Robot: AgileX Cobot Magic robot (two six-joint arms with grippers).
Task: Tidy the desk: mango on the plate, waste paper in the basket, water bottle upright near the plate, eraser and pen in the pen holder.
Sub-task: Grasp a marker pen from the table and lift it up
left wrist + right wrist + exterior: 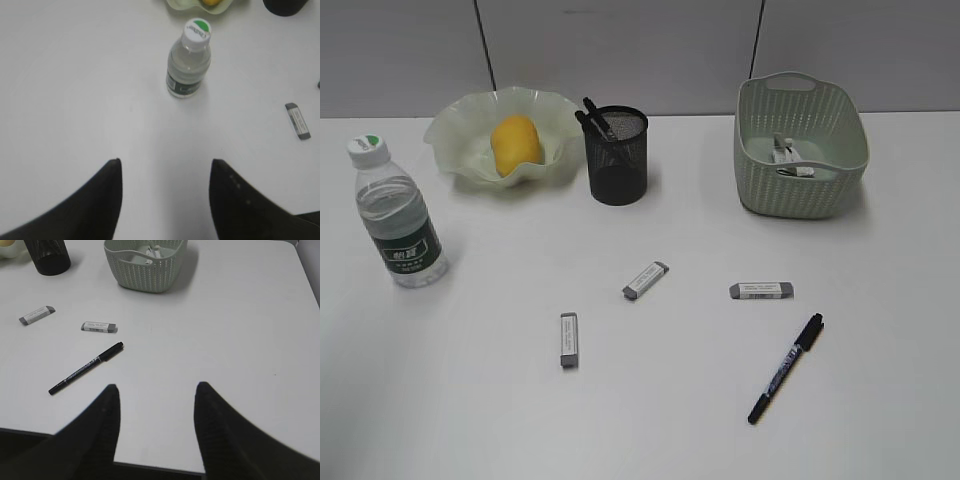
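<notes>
The mango (516, 143) lies in the wavy pale green plate (455, 150) at the back left. The water bottle (395, 215) stands upright left of the plate; it also shows in the left wrist view (189, 60). The black pen holder (616, 160) holds dark pens. The waste paper (790, 158) lies in the basket (800, 190). Three grey erasers (646, 280) (761, 291) (569, 340) and a black pen (787, 368) lie on the desk (470, 400). My left gripper (165, 162) and right gripper (156, 387) are open and empty, neither seen in the exterior view.
The grey wall runs behind the desk. In the right wrist view the desk's front edge (150, 467) lies just under my fingers, with the pen (86, 368) and two erasers (99, 327) to the left and the basket (145, 270) far ahead.
</notes>
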